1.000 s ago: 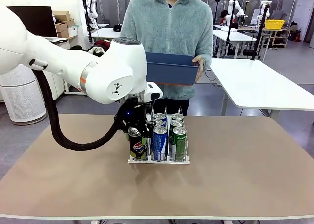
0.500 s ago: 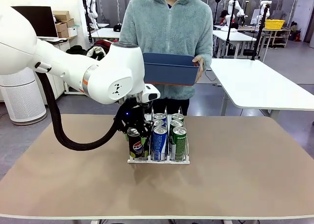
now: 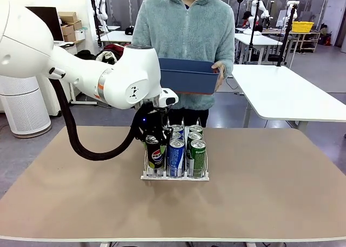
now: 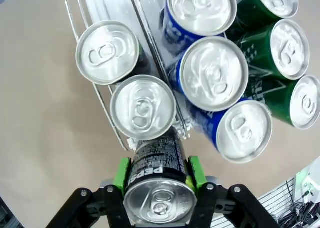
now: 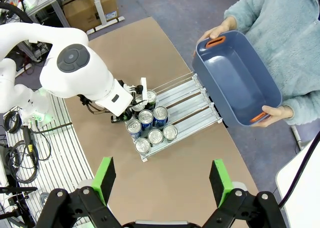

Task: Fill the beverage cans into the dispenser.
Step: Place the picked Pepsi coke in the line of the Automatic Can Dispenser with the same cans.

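A black Pepsi can (image 4: 160,188) is clamped upright between the green pads of the left gripper (image 4: 159,175), which grips it around the upper body, just below the silver top. In the front view this can (image 3: 154,152) sits at the near end of the left lane of the dispenser (image 3: 174,175), a low white wire rack standing near the middle of the tan table (image 3: 270,193). Whether its base already rests on the lane floor cannot be told.

The left wrist view looks down on two more silver-topped cans (image 4: 142,106) in the same lane, just beyond the held one. The middle lane holds three blue cans (image 4: 214,73), and the right lane three green cans (image 4: 290,48), packed touching one another.

The can is likely light and stiff while sealed, but its thin wall would dent under a hard squeeze, and the smooth painted metal is probably slippery. A grip across the cylinder's sides, as here, looks the soundest hold.

The right gripper (image 5: 162,180) hangs well above the table with its fingers spread wide, holding nothing.

At the far side of the table a person in a fleece top holds a blue plastic bin (image 3: 188,75) in both hands; it appears empty in the right wrist view.
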`<state>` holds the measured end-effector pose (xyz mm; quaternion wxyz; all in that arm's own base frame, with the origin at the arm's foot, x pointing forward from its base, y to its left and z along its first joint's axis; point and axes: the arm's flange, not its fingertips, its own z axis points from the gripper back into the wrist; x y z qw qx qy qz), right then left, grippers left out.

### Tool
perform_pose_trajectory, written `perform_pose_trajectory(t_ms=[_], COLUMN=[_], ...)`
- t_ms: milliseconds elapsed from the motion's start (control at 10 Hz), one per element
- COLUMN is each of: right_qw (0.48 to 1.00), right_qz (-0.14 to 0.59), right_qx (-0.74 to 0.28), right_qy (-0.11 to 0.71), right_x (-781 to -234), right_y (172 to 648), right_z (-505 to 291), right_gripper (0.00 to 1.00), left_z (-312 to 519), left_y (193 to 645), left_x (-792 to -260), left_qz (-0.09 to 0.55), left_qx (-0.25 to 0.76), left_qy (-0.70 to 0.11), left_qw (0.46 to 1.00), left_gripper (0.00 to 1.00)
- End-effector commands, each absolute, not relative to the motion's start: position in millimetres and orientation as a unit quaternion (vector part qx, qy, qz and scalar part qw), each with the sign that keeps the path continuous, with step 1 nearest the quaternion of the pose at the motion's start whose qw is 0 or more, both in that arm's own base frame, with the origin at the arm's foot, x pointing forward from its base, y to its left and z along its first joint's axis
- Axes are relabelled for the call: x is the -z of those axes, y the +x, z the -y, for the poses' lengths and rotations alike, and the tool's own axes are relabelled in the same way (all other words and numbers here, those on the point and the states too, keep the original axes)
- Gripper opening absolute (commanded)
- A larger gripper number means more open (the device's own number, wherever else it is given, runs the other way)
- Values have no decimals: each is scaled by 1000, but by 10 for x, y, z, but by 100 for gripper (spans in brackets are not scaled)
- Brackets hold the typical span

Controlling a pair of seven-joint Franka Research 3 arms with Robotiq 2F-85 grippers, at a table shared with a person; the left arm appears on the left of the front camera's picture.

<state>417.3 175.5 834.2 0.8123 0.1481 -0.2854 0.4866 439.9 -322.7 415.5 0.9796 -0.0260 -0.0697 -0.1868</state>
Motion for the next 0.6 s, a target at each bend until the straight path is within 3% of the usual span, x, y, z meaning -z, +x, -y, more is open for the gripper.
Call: perform_pose_trajectory(t_ms=[0, 500], right_qw=[813, 813], right_qz=[285, 285], right_qx=[-486, -486], right_qy=[149, 149], right_x=[-8335, -8335], right_y=[4169, 4169], right_z=[-1756, -1756], right_gripper=[100, 100], left_z=[3235, 3257], left_y=[4609, 4722], left_x=[-4170, -4039], left_qz=[92, 83], left_qx=[186, 190], left_qy=[-48, -28], left_qw=[977, 978], left_gripper=[58, 58])
